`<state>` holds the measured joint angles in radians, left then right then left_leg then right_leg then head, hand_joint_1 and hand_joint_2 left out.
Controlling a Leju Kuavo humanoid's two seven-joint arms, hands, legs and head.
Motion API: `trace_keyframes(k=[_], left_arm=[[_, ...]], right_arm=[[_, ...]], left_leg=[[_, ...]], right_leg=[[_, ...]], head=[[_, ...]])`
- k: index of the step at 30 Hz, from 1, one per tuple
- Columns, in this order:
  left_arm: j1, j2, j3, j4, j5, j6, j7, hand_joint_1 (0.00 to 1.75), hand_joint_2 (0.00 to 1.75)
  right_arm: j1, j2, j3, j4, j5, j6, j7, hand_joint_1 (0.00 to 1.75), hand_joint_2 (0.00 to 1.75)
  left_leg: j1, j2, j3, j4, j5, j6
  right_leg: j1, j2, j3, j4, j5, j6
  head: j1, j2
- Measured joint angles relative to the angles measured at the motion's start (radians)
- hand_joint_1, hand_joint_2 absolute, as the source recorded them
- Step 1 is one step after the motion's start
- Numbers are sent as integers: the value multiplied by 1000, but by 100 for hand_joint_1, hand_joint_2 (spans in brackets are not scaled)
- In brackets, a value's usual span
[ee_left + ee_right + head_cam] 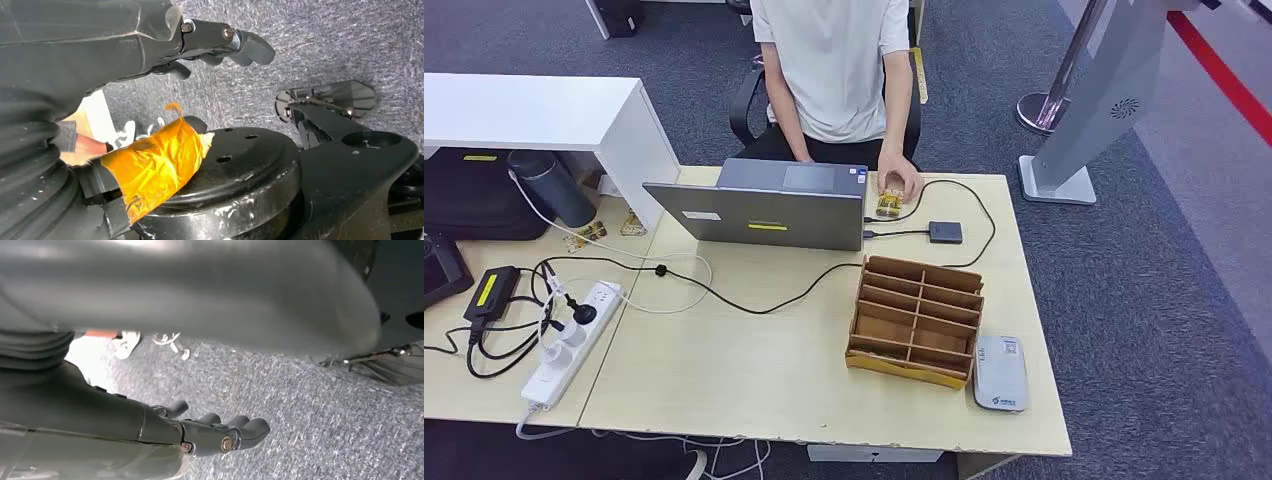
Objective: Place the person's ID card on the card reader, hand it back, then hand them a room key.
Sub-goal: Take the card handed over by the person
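**Status: both hands hanging empty; person's hand on a small item at the far desk edge**

1. Left hand. In my left wrist view the left hand (220, 42) hangs above grey carpet. Its dark fingers (252, 47) extend side by side, slightly curled, and hold nothing.

2. Right hand. In my right wrist view the right hand (215, 432) also hangs over carpet. Its fingers (250, 429) lie close together, gently curved, with nothing between them.

3. Desk layout, head view.
- The card reader (1000, 373), a pale grey flat unit, lies at the near right of the wooden desk (754, 380), just beside the brown cardboard organizer (915, 320).
- The organizer's compartments are shadowed; I cannot tell whether a room key lies in them.
- An open laptop (764, 205) stands at the far side, its back toward me.
- A small black box (945, 232) lies right of the laptop, cabled to it.

4. Person. A person in a white shirt (834, 60) sits behind the laptop. The person's hand (900, 183) rests on a small yellowish item (887, 207) at the far desk edge. I cannot tell whether this item is the ID card.

5. Adjoining table. A white power strip (569, 345) and black cables lie to the left.
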<state>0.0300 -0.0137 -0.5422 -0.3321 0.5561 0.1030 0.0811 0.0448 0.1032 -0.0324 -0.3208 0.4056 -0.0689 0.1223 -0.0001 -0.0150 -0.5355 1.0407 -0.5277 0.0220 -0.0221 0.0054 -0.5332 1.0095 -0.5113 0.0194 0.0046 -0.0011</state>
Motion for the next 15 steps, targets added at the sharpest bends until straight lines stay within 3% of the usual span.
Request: trace_keyframes(k=[10, 11, 14, 15], left_arm=[[-50, 0, -213, 43, 191, 35, 28, 0, 175], [-56, 0, -239, 49, 215, 36, 32, 0, 131], [-71, 0, -308, 65, 284, 38, 41, 0, 131], [-74, 0, -326, 70, 306, 38, 43, 0, 175]], right_arm=[[-39, 36, -19, 36, 144, -77, 44, 0, 175], [-45, 40, -22, 40, 160, -89, 49, 0, 175], [-60, 49, -30, 51, 204, -133, 57, 0, 175], [-64, 51, -33, 54, 217, -151, 58, 0, 175]], left_leg=[[0, 0, 0, 0, 0, 0], [0, 0, 0, 0, 0, 0], [0, 0, 0, 0, 0, 0], [0, 0, 0, 0, 0, 0]], right_leg=[[0, 0, 0, 0, 0, 0], [0, 0, 0, 0, 0, 0], [0, 0, 0, 0, 0, 0], [0, 0, 0, 0, 0, 0]], head=[[0, 0], [0, 0], [0, 0], [0, 0]])
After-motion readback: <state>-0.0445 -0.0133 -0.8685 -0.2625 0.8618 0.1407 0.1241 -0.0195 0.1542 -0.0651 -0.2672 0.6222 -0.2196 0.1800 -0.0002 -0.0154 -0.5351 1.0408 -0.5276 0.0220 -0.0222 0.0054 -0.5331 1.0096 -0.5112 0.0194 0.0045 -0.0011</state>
